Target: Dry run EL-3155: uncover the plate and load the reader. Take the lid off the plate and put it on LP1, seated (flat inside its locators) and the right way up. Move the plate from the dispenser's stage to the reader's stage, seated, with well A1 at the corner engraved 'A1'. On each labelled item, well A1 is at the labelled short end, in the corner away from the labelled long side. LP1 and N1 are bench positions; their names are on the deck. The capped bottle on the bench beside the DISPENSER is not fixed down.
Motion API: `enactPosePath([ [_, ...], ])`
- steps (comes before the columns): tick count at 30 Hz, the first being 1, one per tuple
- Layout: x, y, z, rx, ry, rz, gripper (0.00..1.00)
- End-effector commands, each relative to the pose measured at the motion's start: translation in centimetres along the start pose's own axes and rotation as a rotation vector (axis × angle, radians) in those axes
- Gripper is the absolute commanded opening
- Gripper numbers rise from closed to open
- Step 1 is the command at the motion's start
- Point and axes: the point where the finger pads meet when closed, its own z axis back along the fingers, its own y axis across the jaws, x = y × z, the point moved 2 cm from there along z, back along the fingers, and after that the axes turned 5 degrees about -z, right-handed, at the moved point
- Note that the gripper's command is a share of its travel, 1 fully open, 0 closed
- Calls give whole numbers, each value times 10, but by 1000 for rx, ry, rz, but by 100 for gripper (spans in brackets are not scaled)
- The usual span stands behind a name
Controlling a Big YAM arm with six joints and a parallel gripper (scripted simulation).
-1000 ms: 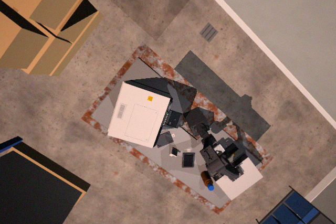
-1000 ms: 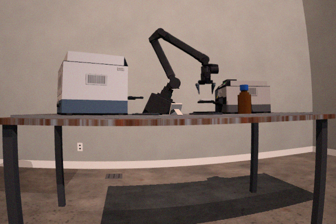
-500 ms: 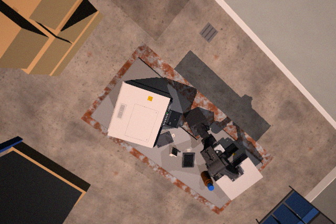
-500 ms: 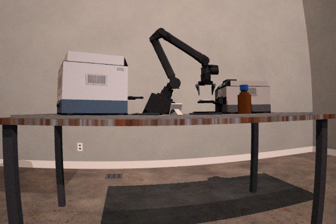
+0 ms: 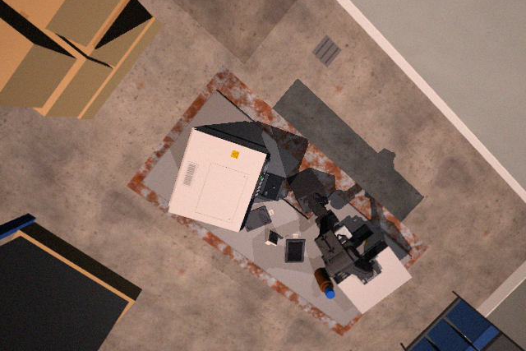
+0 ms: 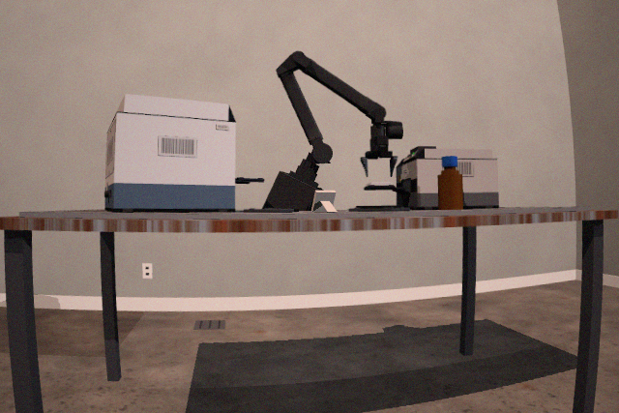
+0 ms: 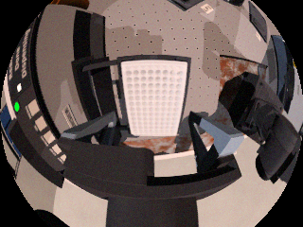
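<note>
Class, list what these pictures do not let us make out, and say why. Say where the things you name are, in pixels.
- Corner marks on the white plate (image 7: 154, 96): too small in the wrist view.
- Writing on the small tags by the dark trays: too small in the top view.
- The bottle's (image 5: 323, 279) (image 6: 450, 190) cap in the wrist view: cut off by the edge.

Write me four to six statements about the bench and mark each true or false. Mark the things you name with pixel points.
1. The gripper (image 6: 379, 174) (image 7: 152, 114) is open. True.
2. The bottle (image 5: 323, 282) (image 6: 450, 189) lies on its side. False: it stands upright.
3. The bottle's cap (image 5: 329, 293) (image 6: 449, 162) is blue. True.
4. The plate (image 7: 153, 96) is clamped between the fingers. False: it sits on the dispenser's stage (image 6: 375, 188) (image 7: 187, 78), below the gripper.
5. The dispenser (image 6: 480, 183) shows a green light (image 7: 17, 107). True.
</note>
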Motion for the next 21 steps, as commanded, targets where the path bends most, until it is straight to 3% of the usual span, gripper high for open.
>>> enactPosePath([
  [1,-4,-1,-6,-11,2,1,100],
  [9,-5,3,-6,7,4,-1,100],
  [18,-6,-2,-19,-7,2,1,100],
  [21,-6,4,-11,11,5,-1,100],
])
